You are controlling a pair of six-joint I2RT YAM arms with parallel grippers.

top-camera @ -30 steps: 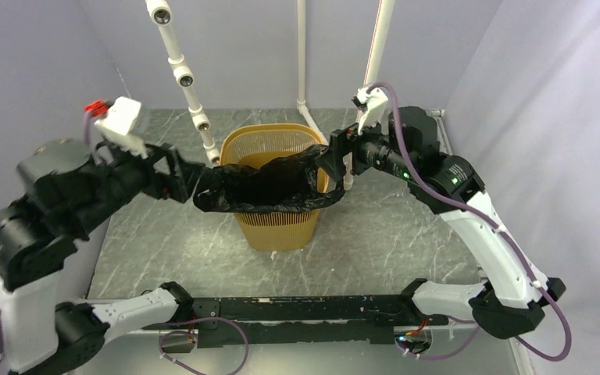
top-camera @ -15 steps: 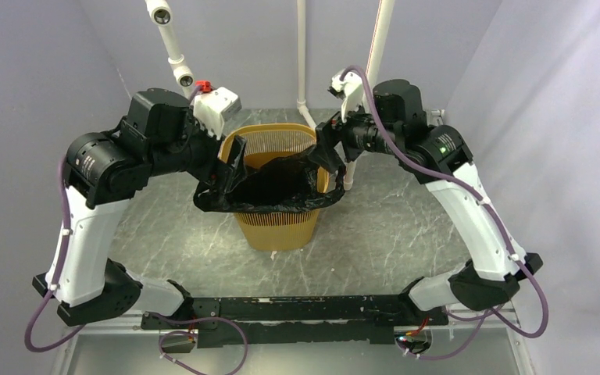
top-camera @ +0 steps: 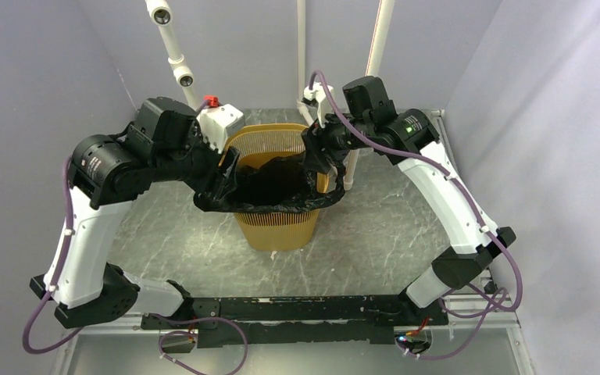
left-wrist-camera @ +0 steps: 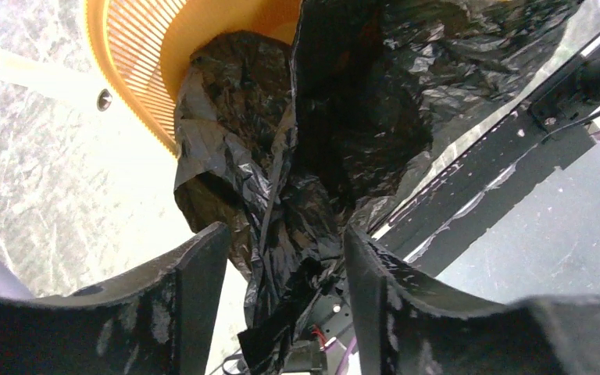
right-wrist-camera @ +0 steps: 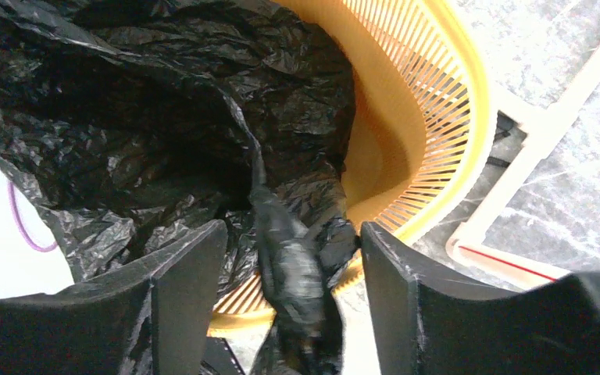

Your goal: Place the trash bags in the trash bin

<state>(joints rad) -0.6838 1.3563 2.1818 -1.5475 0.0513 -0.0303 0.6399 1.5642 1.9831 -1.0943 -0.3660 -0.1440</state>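
Black, limp, slippery bag (top-camera: 280, 178) drapes bin (top-camera: 277, 226); left gripper (left-wrist-camera: 285, 234) and right gripper (right-wrist-camera: 293, 228), jaws apart, straddle its bunched rim, likely the best hold.

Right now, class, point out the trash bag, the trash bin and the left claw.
trash bag (top-camera: 275, 184), top view, crinkled inner hollow.
trash bin (top-camera: 277, 229), top view, front wall.
left claw (left-wrist-camera: 285, 236), left wrist view, between fingertips.

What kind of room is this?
Probably a robot test booth: plain walls box in a marble-patterned table, open joints line a white pipe, and a left arm and right arm reach over a yellow bin.
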